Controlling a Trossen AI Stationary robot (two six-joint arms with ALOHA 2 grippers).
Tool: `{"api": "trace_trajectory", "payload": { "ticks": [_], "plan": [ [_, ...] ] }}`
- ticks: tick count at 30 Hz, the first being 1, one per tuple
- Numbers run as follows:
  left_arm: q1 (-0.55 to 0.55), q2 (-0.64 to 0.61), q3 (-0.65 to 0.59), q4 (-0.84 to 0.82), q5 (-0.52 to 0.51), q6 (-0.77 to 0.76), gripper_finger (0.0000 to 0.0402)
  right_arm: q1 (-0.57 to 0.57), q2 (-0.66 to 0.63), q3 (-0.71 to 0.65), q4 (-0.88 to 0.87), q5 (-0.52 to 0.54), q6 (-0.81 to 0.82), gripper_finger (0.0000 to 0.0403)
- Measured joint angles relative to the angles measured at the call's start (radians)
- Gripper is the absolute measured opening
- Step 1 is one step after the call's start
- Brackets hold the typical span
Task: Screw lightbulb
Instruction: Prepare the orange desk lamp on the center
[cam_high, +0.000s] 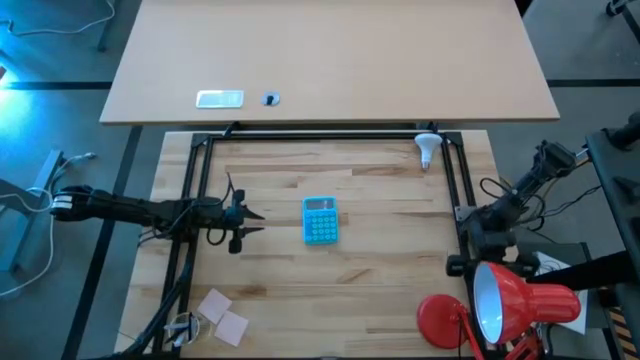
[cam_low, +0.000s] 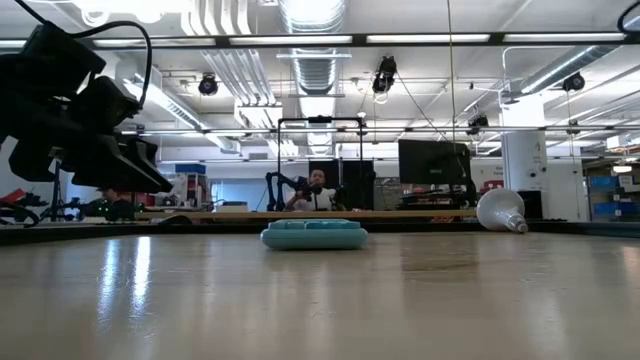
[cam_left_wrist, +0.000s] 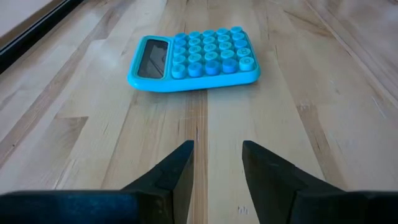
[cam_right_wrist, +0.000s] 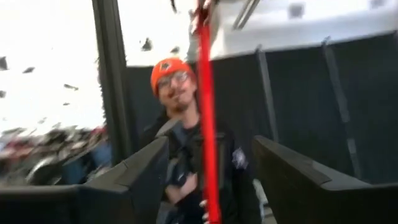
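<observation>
**Lightbulb lying free at far edge; both grippers empty**

Near edge of the wooden table (cam_high: 330, 290): two pale paper squares (cam_high: 224, 315) at the left corner, red desk lamp (cam_high: 500, 305) at the right corner, its white-lined shade tipped sideways.

Mid-table: left gripper (cam_high: 252, 222) reaches in from the left, low over the wood, fingers (cam_left_wrist: 177, 171) parted with nothing between them. It points at a blue calculator (cam_high: 320, 220), near it but apart.

Right gripper (cam_right_wrist: 211, 180) sits off the right side above the lamp, aimed out into the room. Fingers spread, nothing clamped; a red rod (cam_right_wrist: 207, 118) and a person in an orange cap (cam_right_wrist: 186, 143) show past them.

Far edge, right of centre: lightbulb (cam_high: 428, 148) on its side, well apart from both grippers.
</observation>
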Motion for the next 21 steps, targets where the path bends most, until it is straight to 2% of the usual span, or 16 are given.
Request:
{"api": "trace_trajectory", "payload": {
  "ticks": [6,17,21],
  "plan": [
    [0.0,0.0,0.0,0.0,0.0,0.0,0.0127,0.062,0.104,0.087,0.001,-0.036,-0.068,0.0249],
    [0.0,0.0,0.0,0.003,0.0,0.0,0.0127,0.129,0.281,0.208,0.01,0.027,-0.116,0.0252],
    [0.0,0.0,0.0,0.003,0.0,0.0,0.0127,0.174,0.316,0.23,0.035,0.096,-0.166,0.0256]
  ]
}}
